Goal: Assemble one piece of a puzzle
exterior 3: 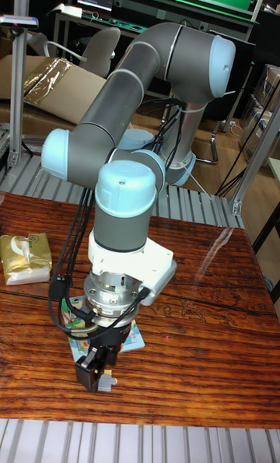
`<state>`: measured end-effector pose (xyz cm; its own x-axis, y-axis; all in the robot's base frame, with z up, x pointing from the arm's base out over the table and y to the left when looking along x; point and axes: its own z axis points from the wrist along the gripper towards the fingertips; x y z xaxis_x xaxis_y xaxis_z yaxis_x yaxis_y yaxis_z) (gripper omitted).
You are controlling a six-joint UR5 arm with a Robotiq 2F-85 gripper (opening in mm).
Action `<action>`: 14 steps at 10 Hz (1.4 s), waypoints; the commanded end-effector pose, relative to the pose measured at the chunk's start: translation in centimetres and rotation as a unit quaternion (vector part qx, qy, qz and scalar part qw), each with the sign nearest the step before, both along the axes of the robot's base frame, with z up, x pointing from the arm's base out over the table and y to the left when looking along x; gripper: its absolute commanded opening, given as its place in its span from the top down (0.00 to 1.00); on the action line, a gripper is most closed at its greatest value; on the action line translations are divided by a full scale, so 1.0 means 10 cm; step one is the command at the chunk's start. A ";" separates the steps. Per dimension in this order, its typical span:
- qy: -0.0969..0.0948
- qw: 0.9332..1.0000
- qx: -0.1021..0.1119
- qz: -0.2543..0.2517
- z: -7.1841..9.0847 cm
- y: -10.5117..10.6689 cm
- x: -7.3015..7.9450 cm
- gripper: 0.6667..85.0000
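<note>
A colourful puzzle board [134, 340] lies flat on the wooden table [210, 338], mostly covered by my arm's wrist. My gripper [96, 377] hangs just over the board's near edge, fingers pointing down toward the table. A small grey piece shows at the fingertips [105, 383], but I cannot make out whether the jaws hold it. The loose puzzle piece itself can be told apart from the board here.
A gold and white packet [26, 258] lies at the table's left edge. Black cables [66, 276] loop down the arm's left side. Behind the table stand a metal frame, a chair and cardboard boxes. The table's front edge runs just below the gripper.
</note>
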<state>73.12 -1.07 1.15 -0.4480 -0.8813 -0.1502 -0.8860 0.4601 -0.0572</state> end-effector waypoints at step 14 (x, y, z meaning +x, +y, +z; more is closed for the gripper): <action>-0.001 0.991 -0.015 0.131 -0.07 -0.11 -0.14 0.31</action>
<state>72.04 -1.93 0.44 -0.2493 -0.9591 -0.1339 -0.9622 0.2610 -0.0782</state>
